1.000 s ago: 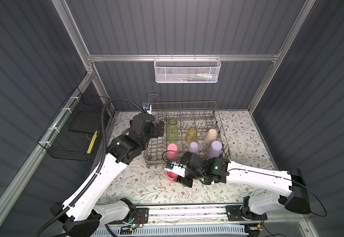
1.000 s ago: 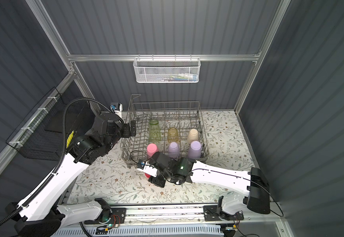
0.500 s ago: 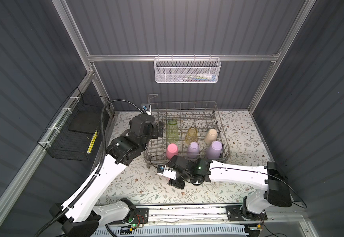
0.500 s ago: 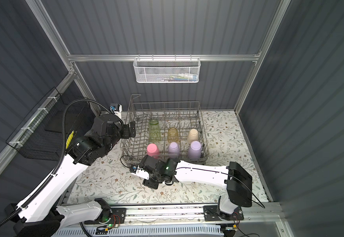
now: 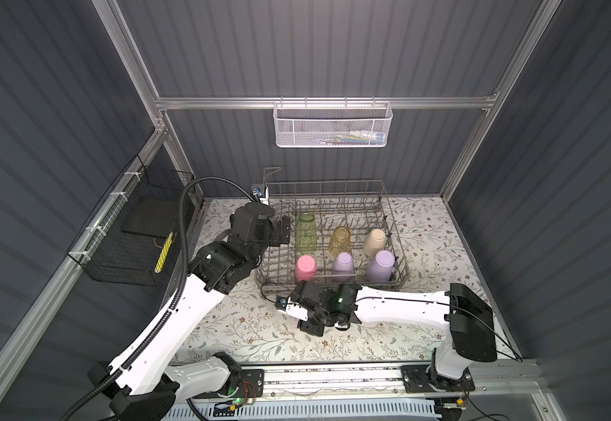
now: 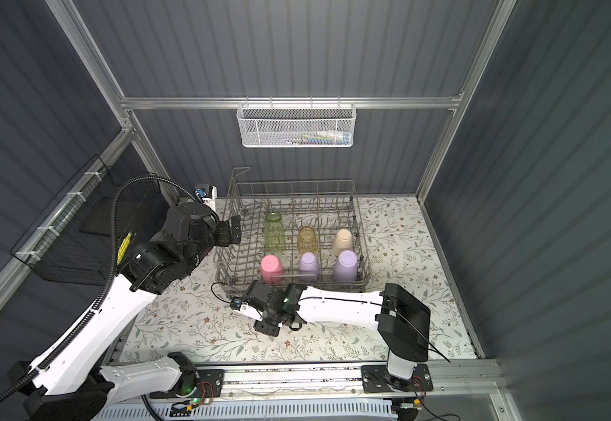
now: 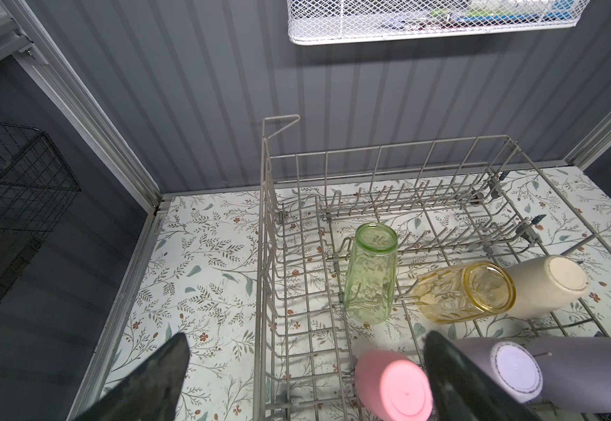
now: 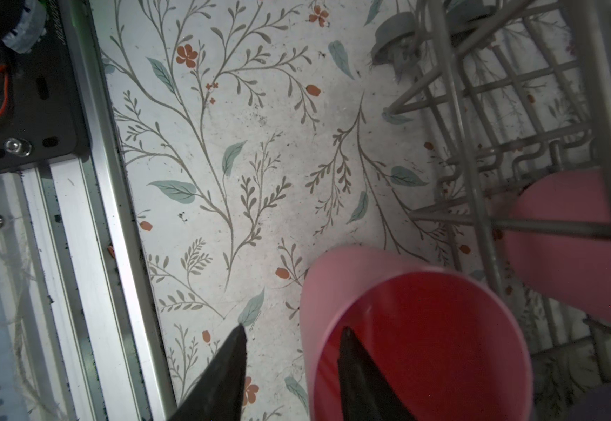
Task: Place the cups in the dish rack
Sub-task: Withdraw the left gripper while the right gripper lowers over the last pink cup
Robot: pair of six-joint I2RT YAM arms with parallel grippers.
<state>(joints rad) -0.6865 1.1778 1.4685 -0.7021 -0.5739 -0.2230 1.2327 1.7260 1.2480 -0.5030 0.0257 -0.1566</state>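
The grey wire dish rack [image 5: 333, 184] holds several cups upside down: a clear green one [image 5: 306, 237], a clear yellow one [image 5: 340, 240], a beige one [image 5: 375, 242], a pink one [image 5: 306, 268] and two lilac ones [image 5: 343, 266] [image 5: 380, 266]. Another pink cup [image 8: 355, 266] sits on the table just outside the rack's front wall, its mouth facing the right wrist camera; my right wrist hides it in both top views. My right gripper [image 8: 293, 330] straddles its rim, one finger inside, one outside, still apart from the wall. My left gripper [image 7: 306, 350] hangs open over the rack's left side.
A white mesh basket [image 5: 333, 127] hangs on the back wall and a black wire basket [image 5: 132, 237] on the left wall. The aluminium rail [image 8: 89, 218] runs along the table's front edge. The rack's front wires [image 8: 479, 218] stand close beside the right gripper.
My right gripper has shifted a little left along the rack's front and now covers the pink cup; its jaws have narrowed around the rim. The left arm has stayed still.
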